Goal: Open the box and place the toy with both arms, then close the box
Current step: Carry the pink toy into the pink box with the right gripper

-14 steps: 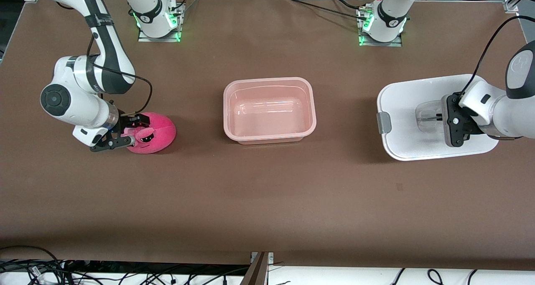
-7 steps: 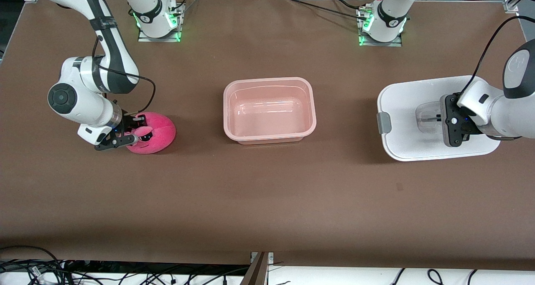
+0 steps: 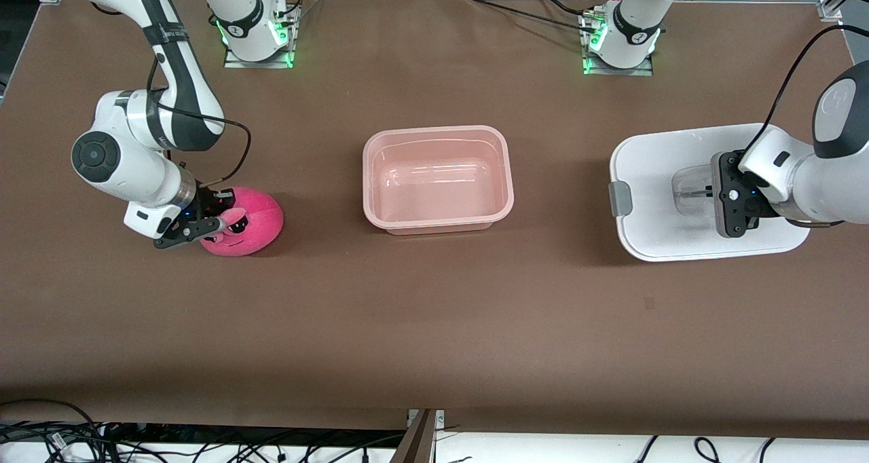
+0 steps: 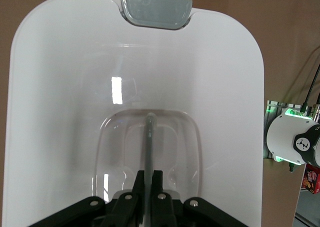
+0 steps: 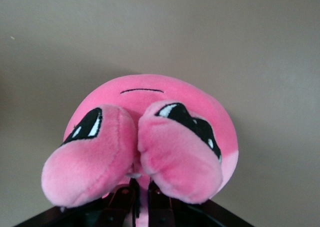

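Pinching the toy [image 3: 246,220] at the bench's [image 3: 434,327] nine o'clock, right gripper [image 3: 204,227] fingers clamped, presumably for carrying to the open box [image 3: 438,178] at centre. Gripping the lid [image 3: 652,171] handle at three o'clock, left gripper [image 3: 713,193] fingers closed, keeping the box mouth clear.

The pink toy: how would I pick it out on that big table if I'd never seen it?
Start at the open pink box mid-table, then look toward the right arm's end. The toy lies there, pinched in the right tool. It is the only soft, hot-pink round thing, with sleepy black eyes.
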Action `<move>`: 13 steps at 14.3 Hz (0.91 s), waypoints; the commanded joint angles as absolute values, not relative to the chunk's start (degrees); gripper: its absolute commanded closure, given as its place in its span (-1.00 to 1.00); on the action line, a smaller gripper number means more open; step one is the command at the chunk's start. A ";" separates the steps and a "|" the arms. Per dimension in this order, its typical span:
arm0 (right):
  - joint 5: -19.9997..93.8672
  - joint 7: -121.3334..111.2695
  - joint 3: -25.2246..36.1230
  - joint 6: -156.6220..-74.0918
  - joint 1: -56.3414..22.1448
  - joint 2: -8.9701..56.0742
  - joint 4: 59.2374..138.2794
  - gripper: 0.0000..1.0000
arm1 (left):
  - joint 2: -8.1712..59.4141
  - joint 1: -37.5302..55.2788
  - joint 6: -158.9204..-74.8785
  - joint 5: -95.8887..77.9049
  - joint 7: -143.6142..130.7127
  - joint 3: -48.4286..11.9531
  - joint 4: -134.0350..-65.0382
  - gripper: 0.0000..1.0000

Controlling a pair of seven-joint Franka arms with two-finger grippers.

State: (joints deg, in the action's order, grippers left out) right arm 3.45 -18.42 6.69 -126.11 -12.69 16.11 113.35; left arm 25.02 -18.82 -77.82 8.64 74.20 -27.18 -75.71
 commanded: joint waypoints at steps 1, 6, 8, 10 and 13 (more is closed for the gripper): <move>2.64 -22.05 5.63 -117.38 -13.88 14.50 106.65 1.00 | 24.79 -18.55 -77.43 10.02 74.45 -27.60 -74.62 1.00; 1.14 -23.20 2.11 -99.24 -21.69 15.29 90.63 1.00 | 24.61 -18.11 -77.26 10.11 73.65 -27.60 -74.62 1.00; 1.14 -27.57 1.76 -99.14 -26.86 15.29 89.48 1.00 | 24.61 -18.02 -77.26 10.02 73.57 -27.69 -74.62 1.00; 0.97 -32.32 1.76 -99.49 -31.62 16.34 87.98 1.00 | 24.61 -17.93 -77.26 9.76 73.48 -27.77 -74.53 1.00; -0.51 -39.01 1.76 -99.67 -38.83 19.15 84.04 1.00 | 24.61 -17.93 -77.26 9.84 73.48 -27.77 -74.53 1.00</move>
